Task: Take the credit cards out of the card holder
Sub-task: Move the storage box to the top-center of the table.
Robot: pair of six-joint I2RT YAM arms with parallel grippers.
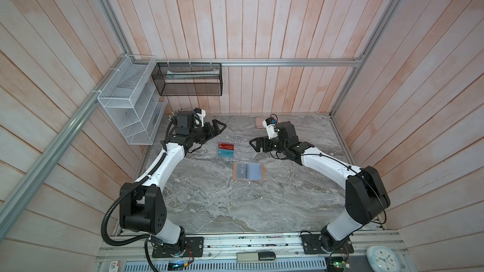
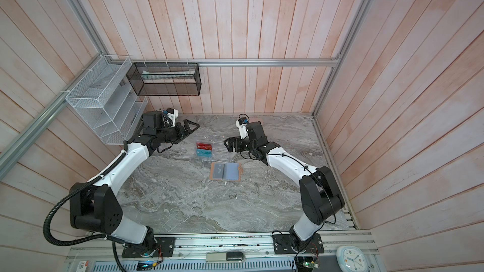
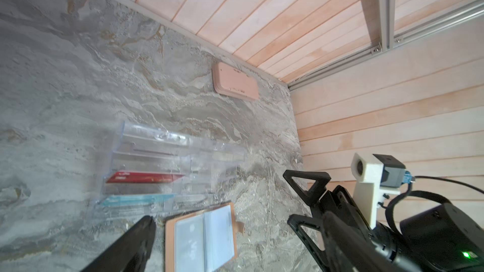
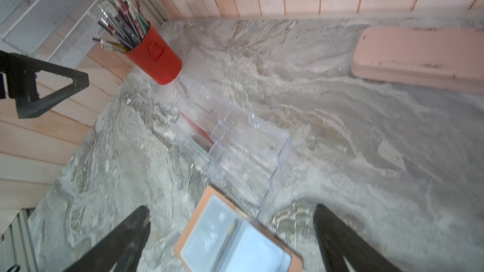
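Both top views look steeply down from high above the front edge, taking in the whole bench (image 1: 209, 205) and the plank walls (image 1: 262, 22). The left wrist camera sits close over the bench, facing its back right corner. The right wrist camera, equally close, faces the back left corner. Both wrist views share the card holder (image 3: 201, 236) and the clear rack (image 3: 157, 158).

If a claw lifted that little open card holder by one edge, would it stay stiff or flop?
Probably flops: the card holder lies open flat, creased down its middle. Likely light, being so thin. Its glossy sleeves look slippery.
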